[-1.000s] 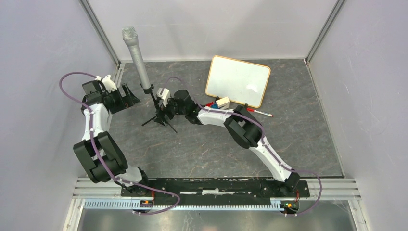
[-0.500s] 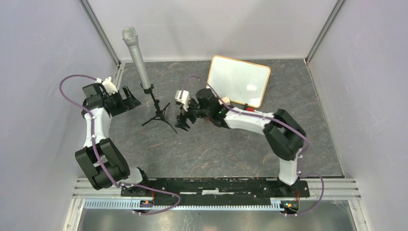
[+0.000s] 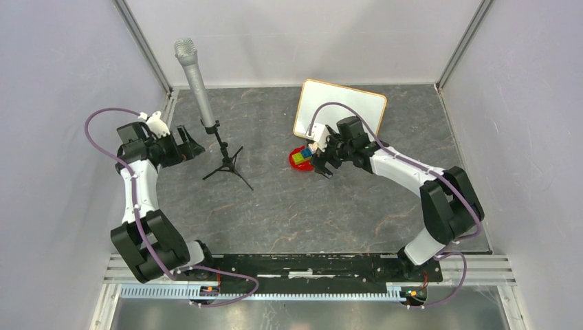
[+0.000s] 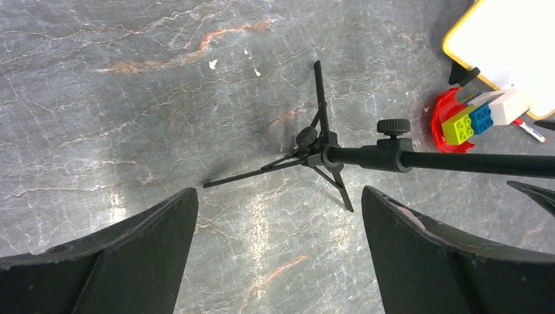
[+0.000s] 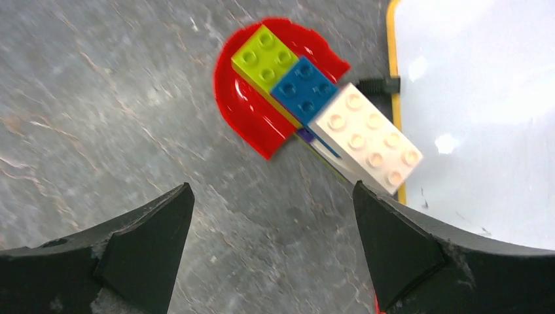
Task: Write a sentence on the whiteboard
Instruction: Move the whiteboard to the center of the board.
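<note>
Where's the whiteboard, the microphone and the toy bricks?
whiteboard (image 5: 471,98): right wrist view, on its white writing face.
microphone (image 3: 196,86): top view, middle of its grey handle.
toy bricks (image 5: 304,88): right wrist view, on the blue brick in the middle.

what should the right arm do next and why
Probably slide the open, empty right gripper off the brick stack toward the marker, which lies just past the bricks by the whiteboard. The visible part of the board is blank, so nothing can be written until the marker is picked up.
</note>
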### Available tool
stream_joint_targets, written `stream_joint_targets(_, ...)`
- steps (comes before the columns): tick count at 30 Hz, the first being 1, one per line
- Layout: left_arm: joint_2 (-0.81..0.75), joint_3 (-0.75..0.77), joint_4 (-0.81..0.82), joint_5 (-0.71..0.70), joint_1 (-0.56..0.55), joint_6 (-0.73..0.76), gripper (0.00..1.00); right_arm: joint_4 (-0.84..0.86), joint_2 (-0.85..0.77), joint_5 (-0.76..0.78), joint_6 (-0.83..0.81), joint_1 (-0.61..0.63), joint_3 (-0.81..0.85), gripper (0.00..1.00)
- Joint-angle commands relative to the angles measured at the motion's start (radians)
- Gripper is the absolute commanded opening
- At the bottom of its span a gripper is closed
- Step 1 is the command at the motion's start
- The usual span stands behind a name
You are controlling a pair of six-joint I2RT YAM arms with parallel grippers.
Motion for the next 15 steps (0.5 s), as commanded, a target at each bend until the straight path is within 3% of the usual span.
stream_joint_targets(1,-0.034,-0.006,-0.011,0.044,0.006,0.04,1.0,-0.065,0.033,0.026,-0.125,-0.037,0.013,0.98)
stream_joint_targets(9,-0.044,-0.006,-0.028,0.04,0.007,0.057,1.0,-0.053,0.161,0.11,-0.141,-0.046,0.093,0.98)
stream_joint_targets(15,-0.035,-0.001,-0.039,0.084,0.006,0.037,1.0,-0.037,0.24,0.056,-0.105,-0.043,0.18,0.98)
